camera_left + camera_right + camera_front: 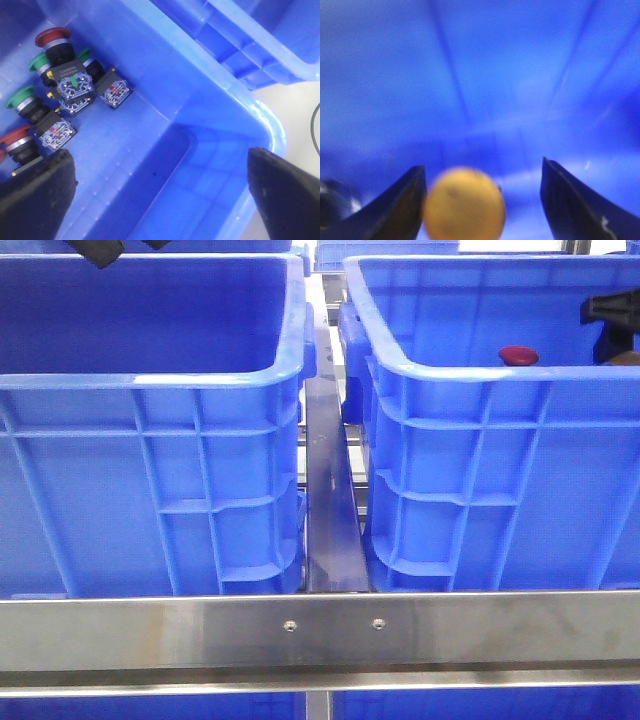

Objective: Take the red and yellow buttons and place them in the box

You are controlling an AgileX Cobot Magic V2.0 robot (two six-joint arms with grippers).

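Observation:
A dark red button [518,355] shows inside the right blue crate [470,370], just above its near rim. In the right wrist view a blurred yellow button [464,204] sits between my right gripper's [482,205] open fingers, close against one finger [402,205] with a gap to the other. Only a black part of the right gripper [610,310] shows in the front view, at the right crate's far right. My left gripper [160,200] is open and empty over a crate corner [260,115]. A red-capped button [52,36] lies in that crate.
The left blue crate [150,380] stands beside the right one, with a metal rail [330,520] between them and a steel bar [320,630] across the front. Several green- and red-capped switch units [70,85] lie clustered in the crate under the left gripper.

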